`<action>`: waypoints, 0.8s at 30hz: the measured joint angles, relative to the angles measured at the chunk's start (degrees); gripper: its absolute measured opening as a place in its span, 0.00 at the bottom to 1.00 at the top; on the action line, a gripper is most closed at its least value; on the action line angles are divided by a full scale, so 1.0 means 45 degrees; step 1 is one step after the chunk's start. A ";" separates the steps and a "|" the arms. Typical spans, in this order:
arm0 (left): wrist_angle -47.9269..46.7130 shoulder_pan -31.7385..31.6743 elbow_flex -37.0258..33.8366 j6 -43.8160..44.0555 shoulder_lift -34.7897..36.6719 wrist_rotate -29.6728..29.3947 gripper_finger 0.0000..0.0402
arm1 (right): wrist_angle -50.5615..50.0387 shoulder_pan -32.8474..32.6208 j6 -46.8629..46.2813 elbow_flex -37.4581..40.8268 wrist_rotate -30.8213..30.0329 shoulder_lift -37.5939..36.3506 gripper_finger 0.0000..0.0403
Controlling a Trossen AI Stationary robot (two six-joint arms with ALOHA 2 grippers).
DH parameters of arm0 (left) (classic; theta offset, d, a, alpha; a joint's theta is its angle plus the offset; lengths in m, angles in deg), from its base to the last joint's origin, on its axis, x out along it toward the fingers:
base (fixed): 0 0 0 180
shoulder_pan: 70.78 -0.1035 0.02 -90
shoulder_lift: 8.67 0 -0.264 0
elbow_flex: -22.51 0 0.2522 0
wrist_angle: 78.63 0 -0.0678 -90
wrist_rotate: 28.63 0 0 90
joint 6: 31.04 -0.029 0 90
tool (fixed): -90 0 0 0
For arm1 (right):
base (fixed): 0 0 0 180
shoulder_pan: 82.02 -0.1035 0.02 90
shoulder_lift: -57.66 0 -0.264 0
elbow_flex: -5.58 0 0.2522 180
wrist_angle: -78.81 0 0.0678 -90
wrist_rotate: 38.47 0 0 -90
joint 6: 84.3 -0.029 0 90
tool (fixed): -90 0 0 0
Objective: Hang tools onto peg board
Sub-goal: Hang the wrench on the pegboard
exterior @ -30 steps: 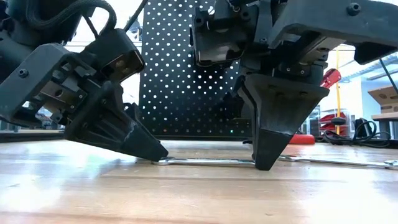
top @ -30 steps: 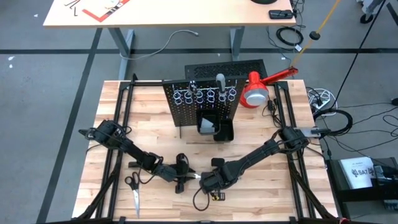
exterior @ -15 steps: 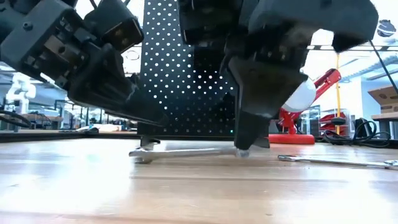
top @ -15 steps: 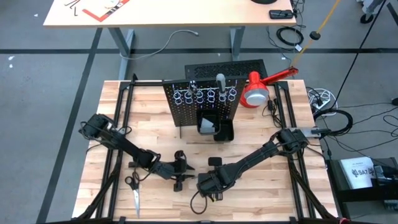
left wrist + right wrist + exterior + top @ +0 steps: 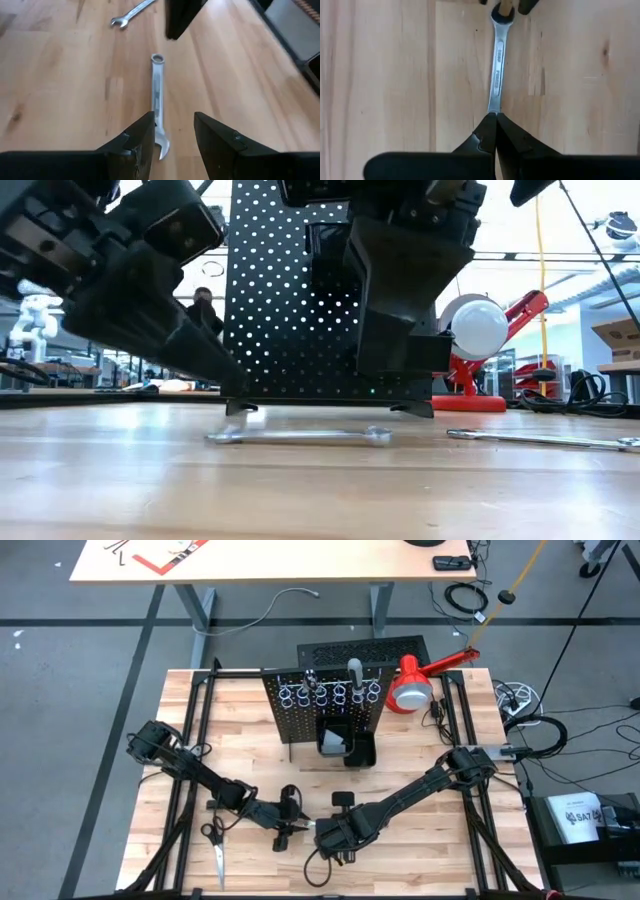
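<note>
Standing at the desk (image 5: 180,740), I am seeing that the step in hand is picking up a wrench (image 5: 158,102) which is lying flat on the wood at the front, in front of the peg board (image 5: 322,700). It is not yet lifted.

On the left, the left gripper (image 5: 171,131) is hovering low over one end of the wrench. Its fingers (image 5: 139,140) are standing partly apart, one on each side of the open end, and they are not grasping it; nothing is being held.

To the right, the right gripper (image 5: 494,131) is sitting above the other end of the same wrench. Its fingers (image 5: 482,134) are clenched fully together and empty, with the tips just over the ring end.

I think the next move is asking the right fingers to open and then close on the wrench, which is lying flat and may slip.

Further back, the peg board is standing upright with its row of silver rings (image 5: 330,693) waiting.
</note>
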 joint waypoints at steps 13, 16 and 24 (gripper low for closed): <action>-0.0330 0.0005 0.0023 0.0020 -0.0992 -0.0250 0.36 | 0.0073 0.0019 0.0010 0.0000 0.0003 -0.0005 0.00; -0.0223 0.0005 0.0050 0.0352 -0.1210 -0.0325 0.36 | 0.0233 0.0019 0.0157 0.0000 -0.0005 -0.0005 0.00; -0.0296 -0.0165 0.0080 0.0917 -0.1377 -0.0294 0.36 | 0.1135 0.0274 0.1598 0.0026 -0.0006 0.0143 0.15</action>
